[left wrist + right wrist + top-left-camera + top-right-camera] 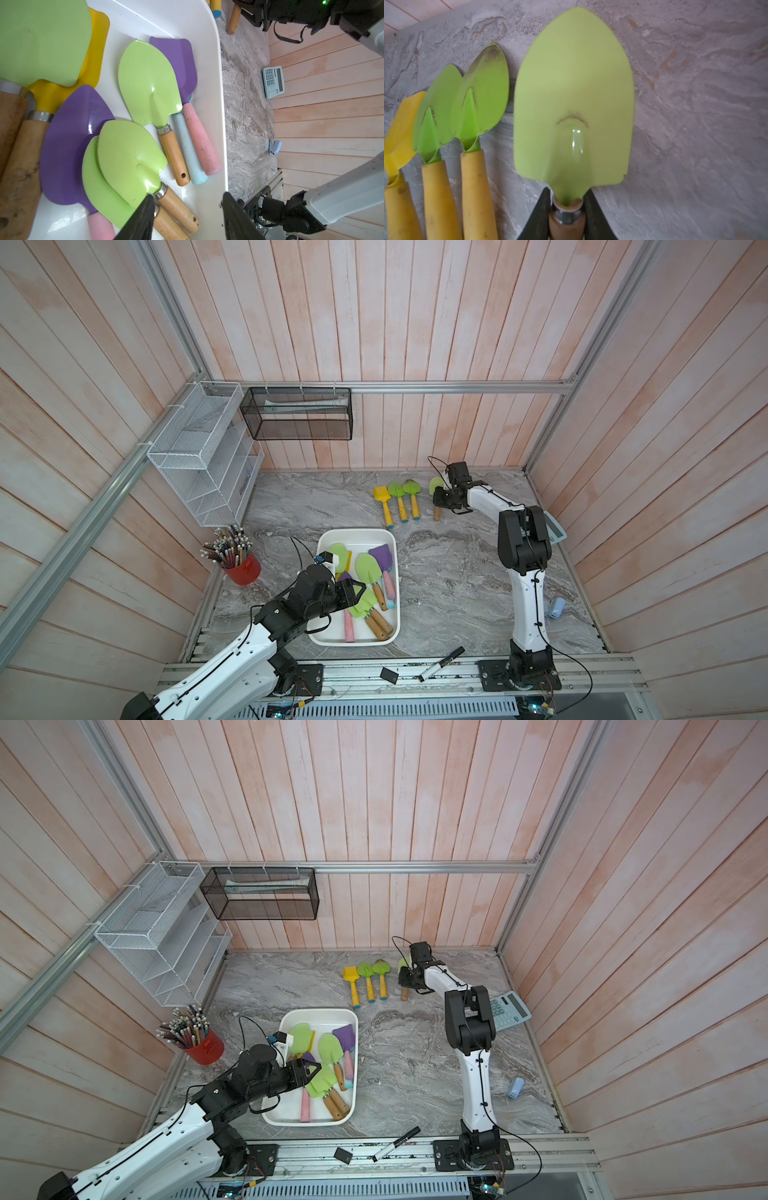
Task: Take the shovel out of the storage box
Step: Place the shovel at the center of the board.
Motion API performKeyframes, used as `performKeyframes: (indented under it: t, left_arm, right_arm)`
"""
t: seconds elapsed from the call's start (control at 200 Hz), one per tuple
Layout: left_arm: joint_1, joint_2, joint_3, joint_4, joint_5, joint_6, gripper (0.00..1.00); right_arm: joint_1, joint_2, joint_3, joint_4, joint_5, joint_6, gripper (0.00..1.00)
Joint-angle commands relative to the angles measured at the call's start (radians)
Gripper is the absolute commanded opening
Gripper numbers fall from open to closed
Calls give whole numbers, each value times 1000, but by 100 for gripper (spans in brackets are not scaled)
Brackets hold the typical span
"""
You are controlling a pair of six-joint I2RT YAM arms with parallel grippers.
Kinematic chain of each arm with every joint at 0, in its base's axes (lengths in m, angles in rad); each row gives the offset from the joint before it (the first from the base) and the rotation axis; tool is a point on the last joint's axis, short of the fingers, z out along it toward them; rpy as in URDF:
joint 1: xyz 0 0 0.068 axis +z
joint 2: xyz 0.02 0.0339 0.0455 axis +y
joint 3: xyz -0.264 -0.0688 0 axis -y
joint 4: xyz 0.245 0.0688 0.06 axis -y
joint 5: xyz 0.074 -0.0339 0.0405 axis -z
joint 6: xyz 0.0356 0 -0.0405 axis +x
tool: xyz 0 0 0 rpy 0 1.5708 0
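R tool [567,199] grips pointed glossy-green wood-hdl shovel [573,93].

Smooth, glossy plastic on the white rectangular storage box [221,116]. Shiny painted blade, chrome ferrule and matt wooden handle on the pale green metal shovel [573,83]. Matt, marble-patterned surface on the grey desk [457,580].

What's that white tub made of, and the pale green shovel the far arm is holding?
The storage box looks like moulded plastic: glossy white, rounded corners, soft reflections. The pale green shovel has what is probably a painted metal blade, thin and smooth with sharp glints. Its ferrule looks like bright metal, and the handle seems to be wood, matt brown.
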Motion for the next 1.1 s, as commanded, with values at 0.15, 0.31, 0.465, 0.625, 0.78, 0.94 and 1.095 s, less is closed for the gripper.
performKeyframes:
  t: [0.15,0.31,0.465,0.625,0.78,0.94,1.095]
  left_arm:
    - [-7,-17,-29,6,-14,-19,55]
    - [-17,-16,-32,12,-18,-27,55]
    - [-25,-11,-31,20,-18,-36,55]
    - [-41,7,-15,18,-30,-35,55]
    - [-79,55,12,23,-58,-36,55]
    - [-142,118,44,33,-100,-54,54]
    - [-212,215,100,5,-178,-83,55]
  right_arm:
    - [24,110,150,-104,31,-30,22]
    - [32,138,183,-118,37,-34,22]
    - [37,144,187,-127,50,-36,31]
    - [37,102,158,-111,52,-35,44]
    - [35,32,117,-102,55,-40,48]
    - [32,-137,-50,-29,74,-29,50]
    - [47,-356,-278,60,130,-5,52]
